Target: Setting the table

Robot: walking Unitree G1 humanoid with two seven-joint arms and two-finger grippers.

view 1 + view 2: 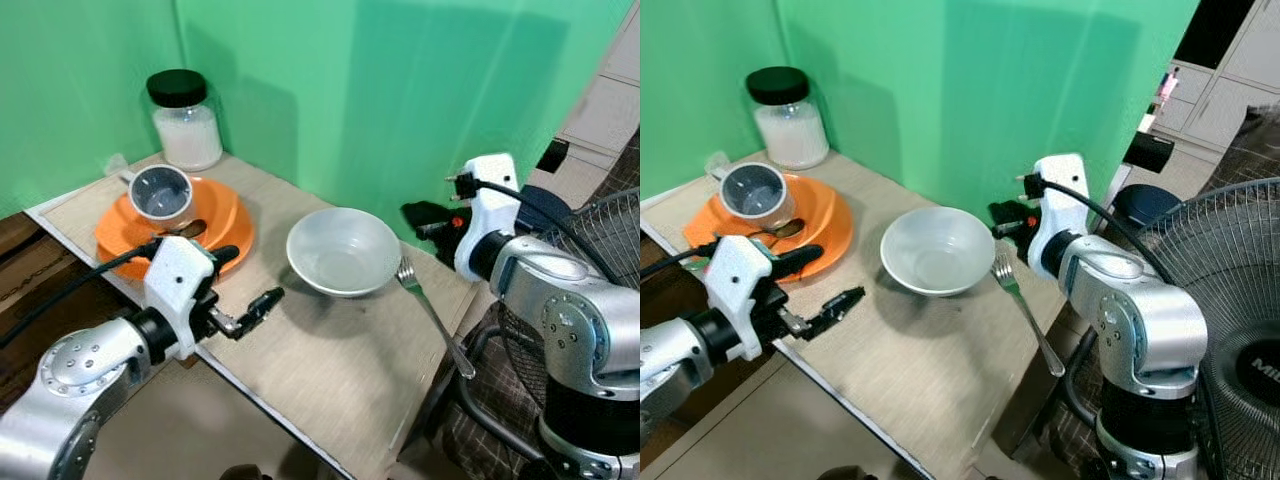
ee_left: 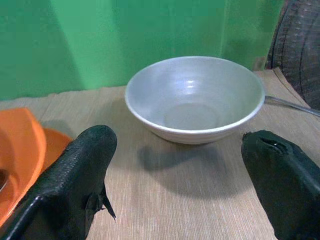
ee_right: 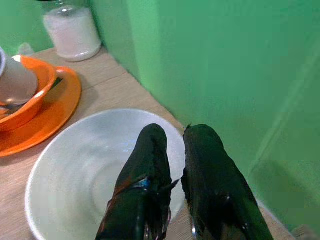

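Left wrist view has the white bowl (image 2: 195, 97) dead ahead, framed btwn the left end effector's (image 1: 238, 292) two spread fingers (image 2: 75, 185), nothing held. Bowl sits mid-bench (image 1: 330, 370), empty, w/ a fork (image 1: 432, 314) lying just to its right, tines far, handle running toward the near right edge. Orange plate (image 1: 225, 215) at the far left carries an orange bowl w/ a grey cup (image 1: 162, 192) and a spoon in it; a jar (image 1: 186, 120) of white stuff stands behind that.

Right end effector (image 3: 172, 165) hovers over the bowl's far-right rim, fingers pressed together, empty.

Risks as I see it: left one is close, so a push fwd at bowl height could shove the bowl into the fork and knock it off the bench. Smooth sloped rim likely slips in a pinch. The two arms also crowd the same bowl, so they could clash.
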